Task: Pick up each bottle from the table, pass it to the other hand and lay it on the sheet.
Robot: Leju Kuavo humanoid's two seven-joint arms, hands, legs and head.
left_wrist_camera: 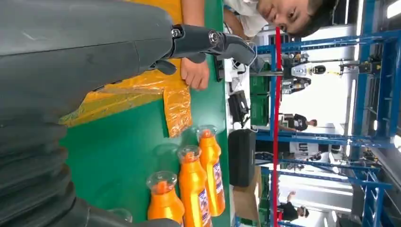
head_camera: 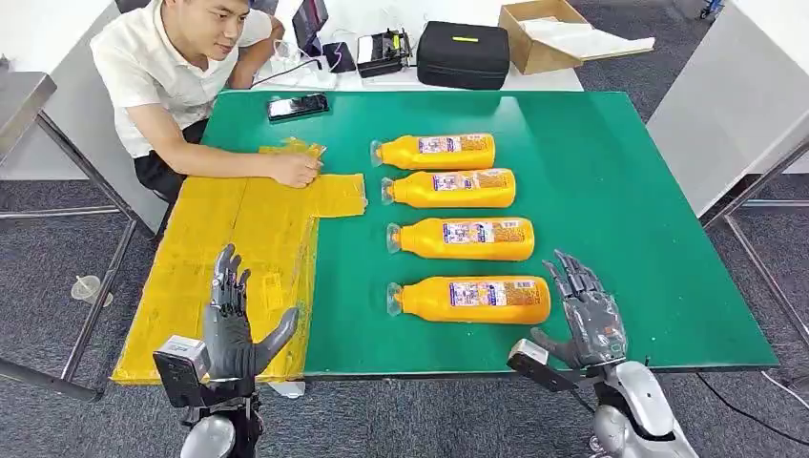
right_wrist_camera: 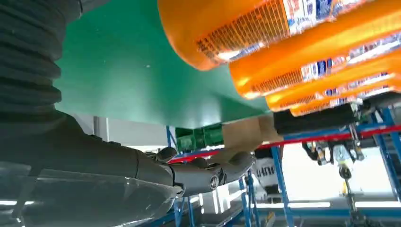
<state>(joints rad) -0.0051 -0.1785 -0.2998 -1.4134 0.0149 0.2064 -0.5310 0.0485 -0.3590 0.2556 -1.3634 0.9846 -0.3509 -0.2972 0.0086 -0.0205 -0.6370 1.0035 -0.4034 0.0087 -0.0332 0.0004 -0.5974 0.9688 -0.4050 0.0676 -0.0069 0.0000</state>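
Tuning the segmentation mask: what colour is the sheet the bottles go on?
Yellow; the sheet shows best in the head view, against the green table.

No wording can be read anywhere. The four orange plastic bottles (head_camera: 463,239) lying on the green table each carry a blue, white and red printed label (head_camera: 481,293), its print too small to make out.

the table (head_camera: 611,191) has a plain green top. on it lie four bottles (head_camera: 472,300), each bright orange with a clear cap and a label printed in white, blue and orange. the sheet (head_camera: 238,239) is yellow and a bit shiny. the left hand (head_camera: 232,329) and the right hand (head_camera: 587,315) are dark grey. the person's shirt (head_camera: 153,67) is white. a case (head_camera: 464,54) behind the table is black with a small yellow mark, and the box (head_camera: 534,38) next to it is brown cardboard.
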